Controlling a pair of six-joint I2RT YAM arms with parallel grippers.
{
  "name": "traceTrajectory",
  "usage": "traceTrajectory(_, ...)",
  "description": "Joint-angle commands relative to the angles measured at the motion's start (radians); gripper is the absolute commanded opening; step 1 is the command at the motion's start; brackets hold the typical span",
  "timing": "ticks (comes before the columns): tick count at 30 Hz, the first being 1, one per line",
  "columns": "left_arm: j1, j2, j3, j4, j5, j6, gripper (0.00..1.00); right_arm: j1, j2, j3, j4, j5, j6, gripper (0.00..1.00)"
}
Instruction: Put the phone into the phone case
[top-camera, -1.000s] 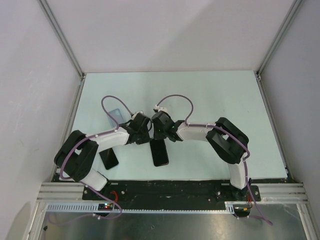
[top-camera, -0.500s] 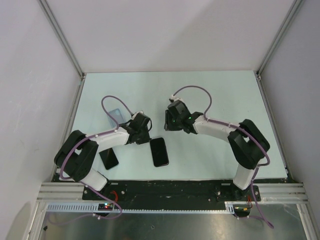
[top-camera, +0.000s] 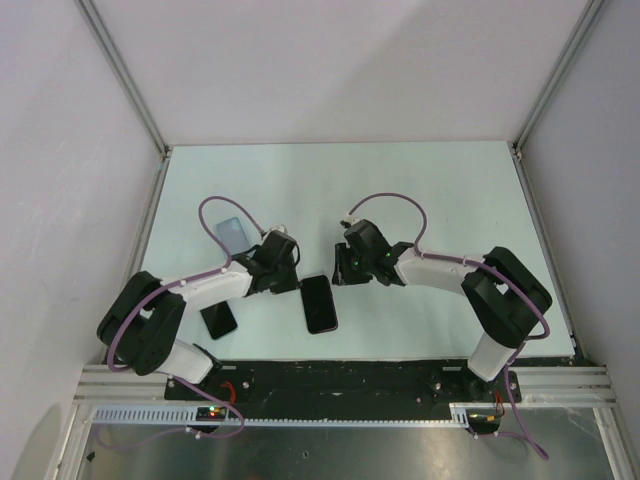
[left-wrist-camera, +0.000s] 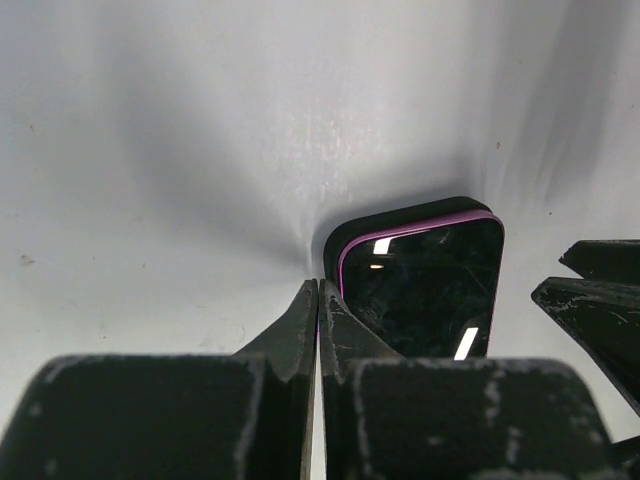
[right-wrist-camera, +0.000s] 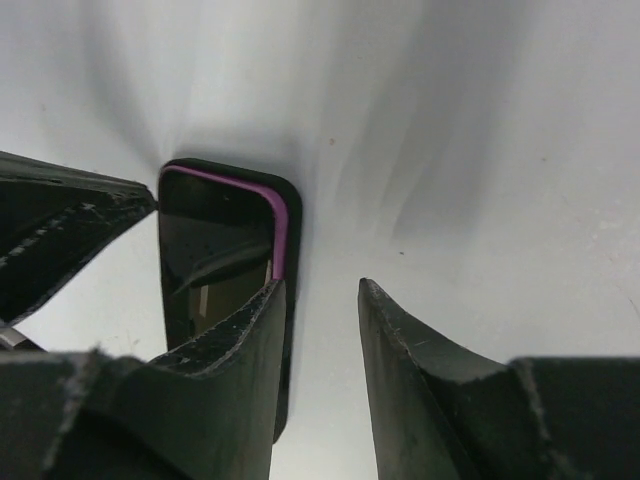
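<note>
Judging the job as well along. Seeing the phone (top-camera: 320, 303) lying flat on the surface (top-camera: 430, 190), dark with a purple edge line, between the two arms and gripped by neither. Finding the phone case (top-camera: 232, 232) around and under the phone, black as well. Holding the left pincer (left-wrist-camera: 318, 292) pressed together just beside the phone's corner. Holding the right pincer (right-wrist-camera: 320, 290) spread at the phone's edge, pinching nothing. Leaving one thing to do: seating the phone fully in the case. Disregarding another black slab (top-camera: 218, 318) near the left arm.

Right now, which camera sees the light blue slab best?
The top external view: the slab lies plainly visible beyond the left arm. Both wrist views miss it, showing a purple-rimmed black phone.
</note>
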Motion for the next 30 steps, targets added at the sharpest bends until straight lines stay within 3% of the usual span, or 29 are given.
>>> traceTrajectory(1, -0.022, -0.033, -0.01, 0.019, 0.039, -0.004, 0.04, 0.019, -0.003, 0.012, 0.081, -0.028, 0.001, 0.4)
traceTrajectory(9, -0.038, -0.025, -0.007, 0.019, 0.04, -0.01, 0.04, 0.041, 0.021, 0.012, 0.098, -0.016, 0.02, 0.37)
traceTrajectory(30, -0.039, 0.028, 0.038, 0.018, 0.042, 0.008, 0.04, 0.092, 0.097, 0.061, 0.024, 0.11, 0.048, 0.15)
